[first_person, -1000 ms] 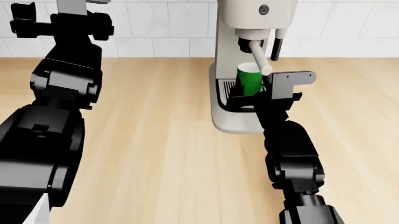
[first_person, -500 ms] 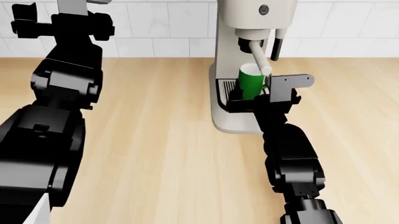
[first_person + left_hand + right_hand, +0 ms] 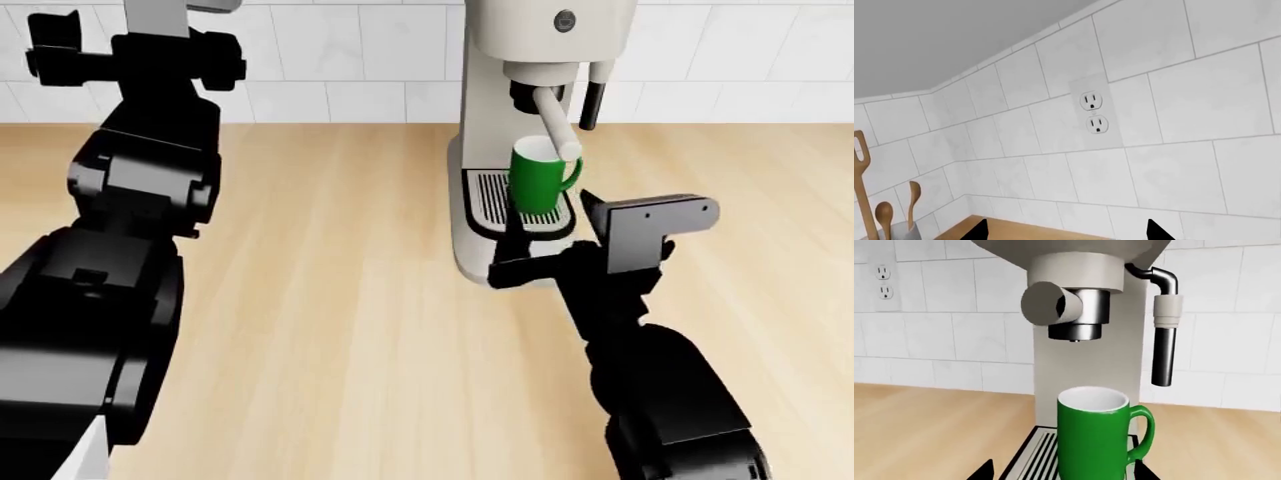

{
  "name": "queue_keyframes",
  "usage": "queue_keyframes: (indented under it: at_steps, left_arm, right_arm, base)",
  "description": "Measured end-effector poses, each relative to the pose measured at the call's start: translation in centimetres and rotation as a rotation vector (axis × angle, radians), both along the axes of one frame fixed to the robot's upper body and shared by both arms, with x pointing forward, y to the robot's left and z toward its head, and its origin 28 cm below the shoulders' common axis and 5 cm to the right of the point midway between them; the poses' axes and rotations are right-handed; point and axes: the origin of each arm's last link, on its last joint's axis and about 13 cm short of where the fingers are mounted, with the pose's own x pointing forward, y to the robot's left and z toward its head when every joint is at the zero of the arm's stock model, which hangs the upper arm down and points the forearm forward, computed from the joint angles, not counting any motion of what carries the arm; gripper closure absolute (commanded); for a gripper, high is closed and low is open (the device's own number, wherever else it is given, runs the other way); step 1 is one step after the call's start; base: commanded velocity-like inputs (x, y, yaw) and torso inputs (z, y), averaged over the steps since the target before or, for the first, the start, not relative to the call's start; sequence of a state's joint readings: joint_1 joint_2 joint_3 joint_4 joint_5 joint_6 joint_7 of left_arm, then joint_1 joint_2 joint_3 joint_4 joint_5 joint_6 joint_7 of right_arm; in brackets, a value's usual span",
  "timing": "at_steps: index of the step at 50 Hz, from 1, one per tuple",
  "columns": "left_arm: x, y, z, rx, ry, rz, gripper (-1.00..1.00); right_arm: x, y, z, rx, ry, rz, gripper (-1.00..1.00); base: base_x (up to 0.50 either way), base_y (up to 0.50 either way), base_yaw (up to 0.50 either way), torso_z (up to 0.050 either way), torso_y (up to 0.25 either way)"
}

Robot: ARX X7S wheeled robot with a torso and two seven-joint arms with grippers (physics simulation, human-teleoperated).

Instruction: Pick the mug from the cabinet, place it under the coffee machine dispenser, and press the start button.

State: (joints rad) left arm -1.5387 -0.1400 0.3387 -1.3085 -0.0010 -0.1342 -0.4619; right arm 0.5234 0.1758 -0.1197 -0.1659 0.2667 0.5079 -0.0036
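White tiled wall behind a wooden worktop (image 3: 334,300). The mug (image 3: 538,184) stands upright on the drip tray (image 3: 491,196), under the dispenser (image 3: 1077,315), handle toward 3 o'clock. Right pincer (image 3: 547,262) sits at the mug's 6 o'clock, open, apart from it. Left pincer (image 3: 1064,231) faces the tiles; I cannot tell its state.

glossy green mug (image 3: 1095,440), wood-grain counter (image 3: 320,300)

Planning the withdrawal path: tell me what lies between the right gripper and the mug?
Nothing: only bare drip tray separates the mug from the right gripper, clearest in the head view.
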Motion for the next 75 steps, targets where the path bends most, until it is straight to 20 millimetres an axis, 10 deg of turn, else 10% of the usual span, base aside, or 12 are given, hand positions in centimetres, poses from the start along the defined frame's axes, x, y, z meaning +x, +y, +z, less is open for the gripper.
queue_keyframes:
  at_steps: [26,27,38,54,75]
  left_arm:
    - [-0.1,0.4,0.0,-0.023,0.006,0.007,-1.00]
    - [-0.1,0.5,0.0,-0.024,0.006,0.007,-1.00]
    - [-0.1,0.5,-0.1,-0.026,0.007,0.005,-1.00]
    - [-0.1,0.4,-0.3,-0.027,0.011,-0.003,-1.00]
    - [-0.1,0.4,-0.5,-0.032,0.017,-0.006,-1.00]
  right_arm:
    - [-9.0,-7.2,7.0,-0.130,0.089,-0.080,-1.00]
    - [-9.1,-7.5,7.2,-0.135,0.089,-0.091,1.00]
    - [-8.8,-9.0,12.2,-0.144,0.010,-0.145,1.00]
    - [-7.0,-6.2,19.7,-0.123,-0.056,0.034,1.00]
    - [-3.7,-3.9,22.0,-0.085,0.021,0.139,1.00]
  base:
    - [0.00,0.00,0.00,0.000,0.000]
    - [0.00,0.00,0.00,0.000,0.000]
    - [0.00,0.00,0.00,0.000,0.000]
    - [0.00,0.00,0.00,0.000,0.000]
    - [0.00,0.00,0.00,0.000,0.000]
